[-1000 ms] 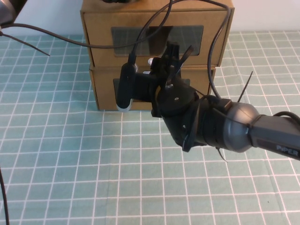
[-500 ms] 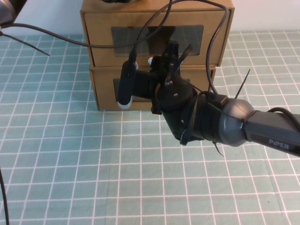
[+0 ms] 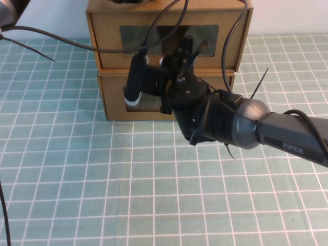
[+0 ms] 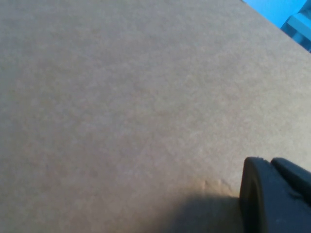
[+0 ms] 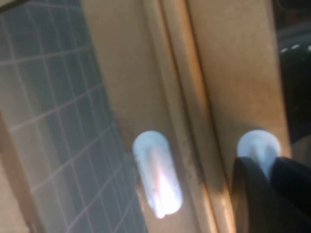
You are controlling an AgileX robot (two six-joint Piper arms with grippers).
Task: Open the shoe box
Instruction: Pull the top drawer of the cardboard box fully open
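Right claw (image 3: 185,54) is up against the front of the boxes, right at the seam (image 5: 182,97) where the upper box (image 3: 105,43) sits on the lower box (image 3: 110,97) — spread or pinched, I can't tell, it's lost against its own dark body. In its wrist view the claw is a dark blur hard by that seam, cardboard on both sides. There are two pale blurred patches there too, one (image 5: 155,179) at the edge of a window that mirrors the checks, and what they are I can't say.

Just beside the claw, the black wrist camera (image 3: 134,84) with its white end hangs in front of the lower box's window (image 3: 148,104). Behind it the right arm (image 3: 287,138) runs off to the right edge, low over the cloth (image 3: 77,179). Cables (image 3: 77,45) loop across the upper box's window (image 3: 133,33) and away to the left.

The two shoe boxes are brown cardboard, each with a dark window in front. They stand stacked at the far side of the green checked cloth, about in the middle.

Left claw (image 4: 274,196) — seen only in its own wrist view, a black corner close over a plain brown cardboard surface (image 4: 121,97). Open or closed, can't tell, and which box that surface belongs to, can't tell either
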